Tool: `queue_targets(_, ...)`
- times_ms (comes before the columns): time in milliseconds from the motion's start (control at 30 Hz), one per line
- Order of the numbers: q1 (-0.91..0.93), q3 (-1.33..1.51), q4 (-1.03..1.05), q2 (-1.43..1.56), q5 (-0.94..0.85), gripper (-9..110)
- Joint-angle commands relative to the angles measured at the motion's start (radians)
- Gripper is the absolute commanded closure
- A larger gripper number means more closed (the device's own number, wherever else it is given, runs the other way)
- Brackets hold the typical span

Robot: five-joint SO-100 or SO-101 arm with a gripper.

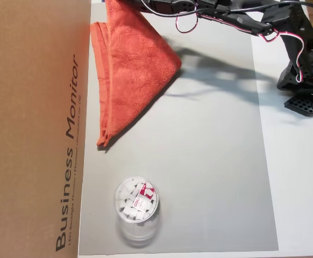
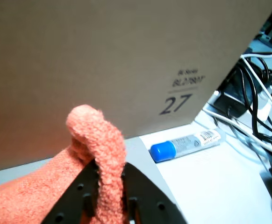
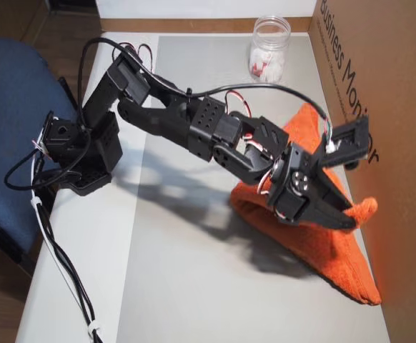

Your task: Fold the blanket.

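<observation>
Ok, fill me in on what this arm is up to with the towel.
The gripper is shut on a bunched corner of the blanket and holds it up next to the cardboard box. The cloth already lies folded into a rough triangle on the grey mat. The clear plastic jar stands apart from it, untouched. A blue-capped tube lies beside the mat.

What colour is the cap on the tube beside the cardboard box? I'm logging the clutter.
Blue cap on a clear tube; it shows only in the wrist view.
</observation>
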Motion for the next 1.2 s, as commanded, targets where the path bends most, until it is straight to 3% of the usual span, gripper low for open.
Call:
queue_targets(0,0.029,-0.080,-0.025,-0.021,0.014,102)
queue_targets(867,0.006,-0.267,-0.028,-0.225,0.103,102)
queue_targets(1167,0.009,-0.311,-0.150,-0.319,0.103,102)
